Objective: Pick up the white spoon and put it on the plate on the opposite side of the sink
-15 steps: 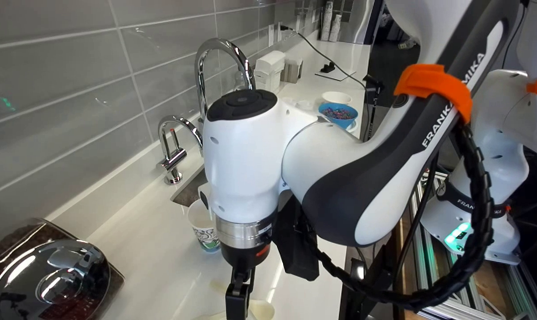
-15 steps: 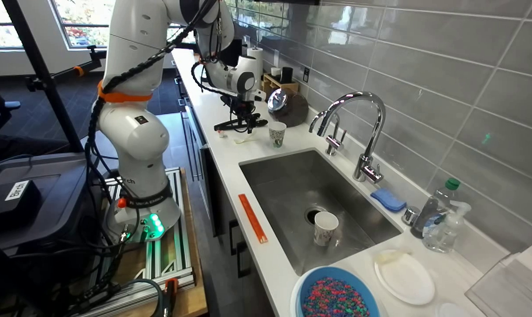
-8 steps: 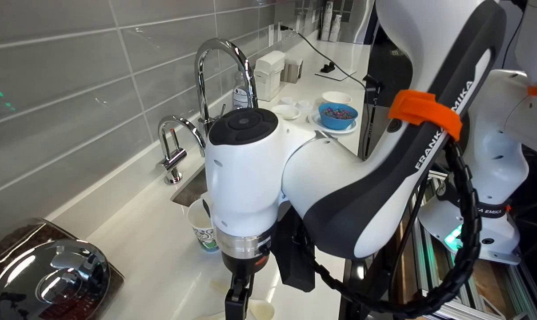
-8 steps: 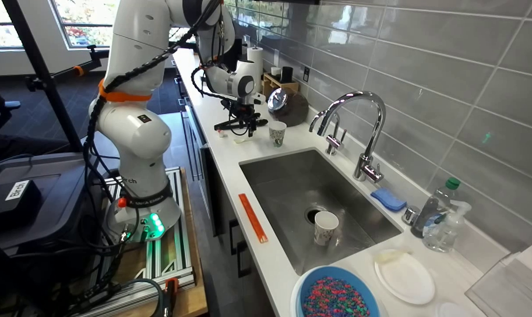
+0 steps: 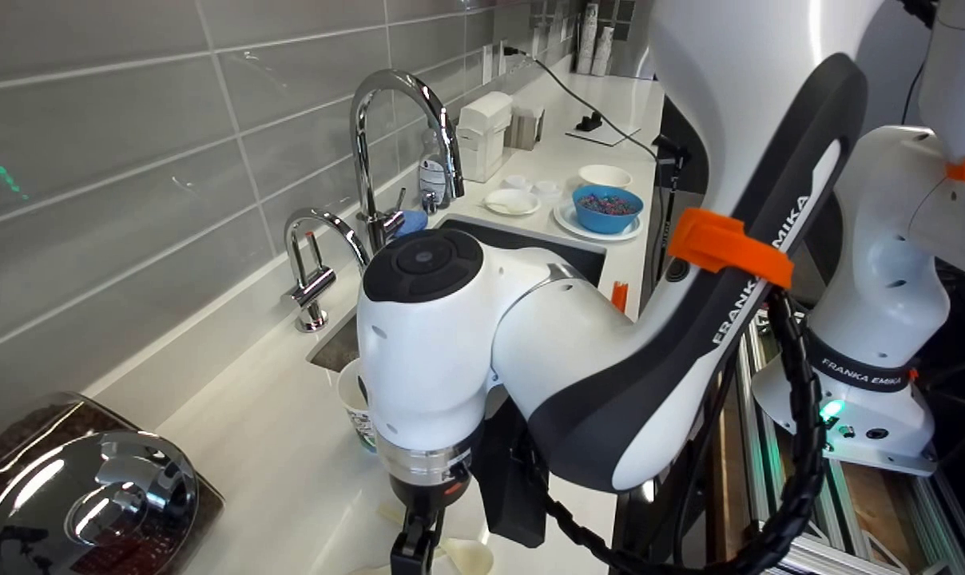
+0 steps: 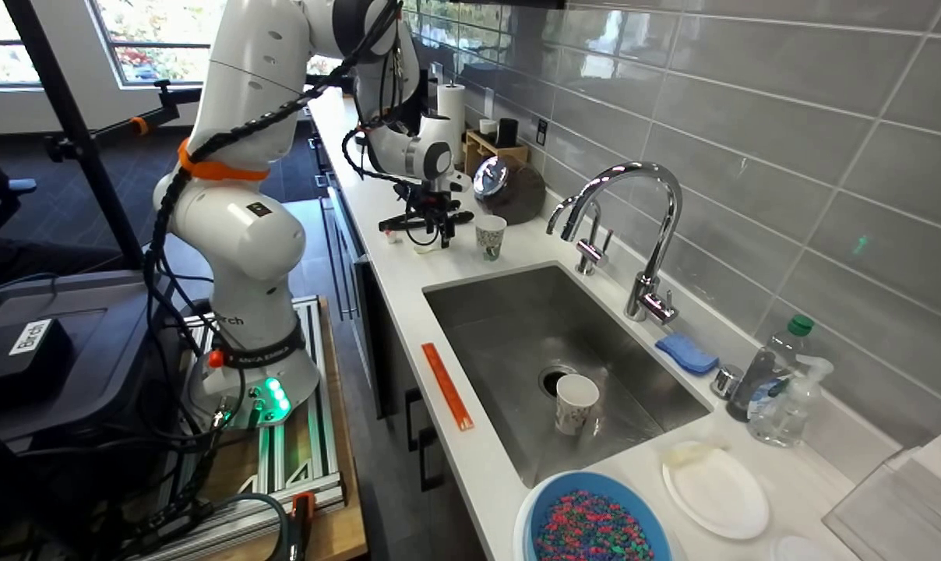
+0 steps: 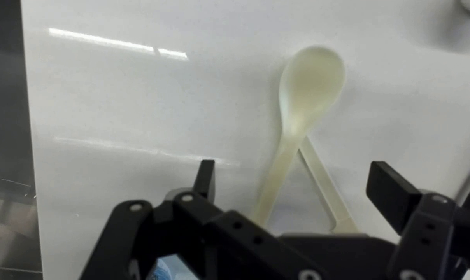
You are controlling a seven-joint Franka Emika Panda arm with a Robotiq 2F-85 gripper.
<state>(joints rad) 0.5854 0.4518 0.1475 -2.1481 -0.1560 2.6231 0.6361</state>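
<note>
While the black two-fingered gripper (image 7: 295, 177) stands with jaws wide apart, holding nothing, the off-white plastic spoon (image 7: 313, 79) lies on the white countertop (image 7: 141, 93), its handle framed by the jaws; the round white plate (image 6: 727, 506) sits across the rectangular stainless-steel sink (image 6: 502, 319).

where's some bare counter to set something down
Bare counter lies between the lidded jar and the nearby paper cup; in the wrist view, between the white spoon and the counter's left edge. It's crowded at the spoon's handle, near another utensil and the gripper, and beyond the sink, around the blue bowl and small plate.
</note>
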